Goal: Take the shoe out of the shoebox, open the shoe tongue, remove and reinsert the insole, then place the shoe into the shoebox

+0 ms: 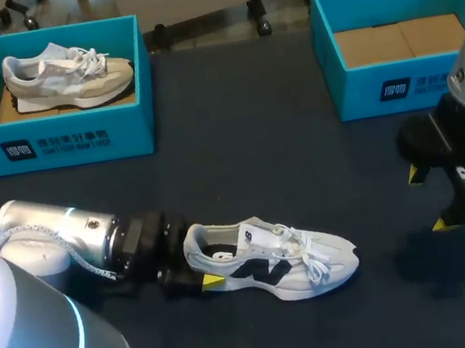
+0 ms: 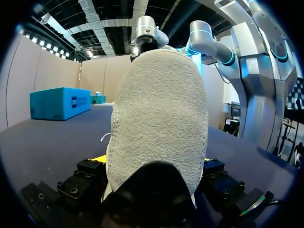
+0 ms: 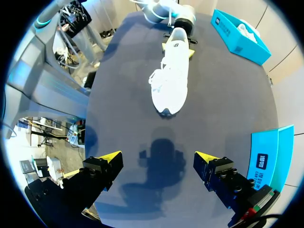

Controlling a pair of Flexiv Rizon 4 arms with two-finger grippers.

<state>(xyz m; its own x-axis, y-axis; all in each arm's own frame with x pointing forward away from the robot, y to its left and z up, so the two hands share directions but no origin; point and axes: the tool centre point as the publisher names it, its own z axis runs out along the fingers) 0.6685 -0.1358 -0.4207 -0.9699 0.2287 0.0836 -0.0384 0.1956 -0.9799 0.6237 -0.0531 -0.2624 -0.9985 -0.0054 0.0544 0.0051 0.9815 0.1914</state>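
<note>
The white shoe (image 1: 271,259) with a black side logo lies on its sole on the dark worktop (image 1: 240,164), close to the near edge and a little right of the middle. Its toe points toward the right edge, and its laces are loose over the tongue.

The left arm comes in low from the near-left corner. The left claw (image 1: 201,269) is closed around the shoe's heel, with 1 yellow tip showing against the near side of the heel. In the left wrist view the shoe's (image 2: 159,118) fuzzy white heel fills the space between the left claw's (image 2: 152,161) 2 fingers, pressed by them on both sides. The right wrist view shows the same grip from ahead of the toe: the shoe (image 3: 172,80) runs away from the camera, and the left claw (image 3: 177,47) flanks its heel.

The right claw (image 1: 427,199) hangs above the worktop near the right edge, well apart from the shoe. Its fingers are spread wide and hold nothing. Seen from its own wrist, the right claw (image 3: 158,159) has only bare worktop and its own shadow between the tips.

At the far-right corner stands a teal shoebox (image 1: 359,91) whose cardboard floor shows. At the far-left corner a second teal box (image 1: 72,140) holds a beige shoe (image 1: 67,76) resting on its sole.
</note>
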